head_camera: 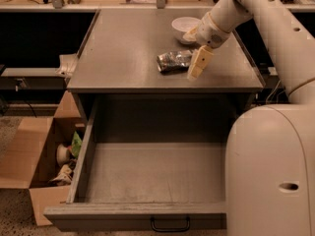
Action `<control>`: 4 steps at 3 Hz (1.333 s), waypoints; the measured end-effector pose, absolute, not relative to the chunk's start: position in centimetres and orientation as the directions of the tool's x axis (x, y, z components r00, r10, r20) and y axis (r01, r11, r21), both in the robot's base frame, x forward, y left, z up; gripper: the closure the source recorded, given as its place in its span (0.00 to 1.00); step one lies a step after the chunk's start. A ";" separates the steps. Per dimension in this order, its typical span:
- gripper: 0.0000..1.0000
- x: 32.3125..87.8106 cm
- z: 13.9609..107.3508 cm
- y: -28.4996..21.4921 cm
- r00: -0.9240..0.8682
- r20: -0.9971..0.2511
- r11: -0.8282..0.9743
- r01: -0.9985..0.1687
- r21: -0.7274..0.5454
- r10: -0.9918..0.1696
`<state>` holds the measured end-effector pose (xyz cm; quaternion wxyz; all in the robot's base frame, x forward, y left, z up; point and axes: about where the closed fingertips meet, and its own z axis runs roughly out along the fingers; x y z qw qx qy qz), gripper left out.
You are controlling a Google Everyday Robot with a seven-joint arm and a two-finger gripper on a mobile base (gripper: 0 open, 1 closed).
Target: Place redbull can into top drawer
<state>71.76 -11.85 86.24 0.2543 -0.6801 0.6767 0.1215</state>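
Note:
The redbull can (174, 61) lies on its side on the grey cabinet top (123, 48), shiny and crinkled. My gripper (198, 63) hangs just right of the can, its pale fingers (201, 62) pointing down at the can's right end, not holding it. The top drawer (157, 173) is pulled fully open below the cabinet top, its grey inside bare, with a black handle (170, 225) on its front panel.
A white bowl (184, 26) stands behind the can near the gripper's wrist. A brown cardboard box (34, 156) with several items sits on the floor left of the drawer. My white body (270, 171) fills the lower right, overlapping the drawer's right side.

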 end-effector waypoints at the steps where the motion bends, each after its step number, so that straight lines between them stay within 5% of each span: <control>1: 0.00 72.5 85.1 -11.1 0.049 -0.512 0.039 -0.986 -0.159 -0.858; 2: 0.17 73.1 84.0 -10.4 0.042 -0.514 0.034 -0.990 -0.138 -0.857; 4: 0.72 73.5 83.5 -9.7 0.041 -0.526 0.027 -0.992 -0.121 -0.850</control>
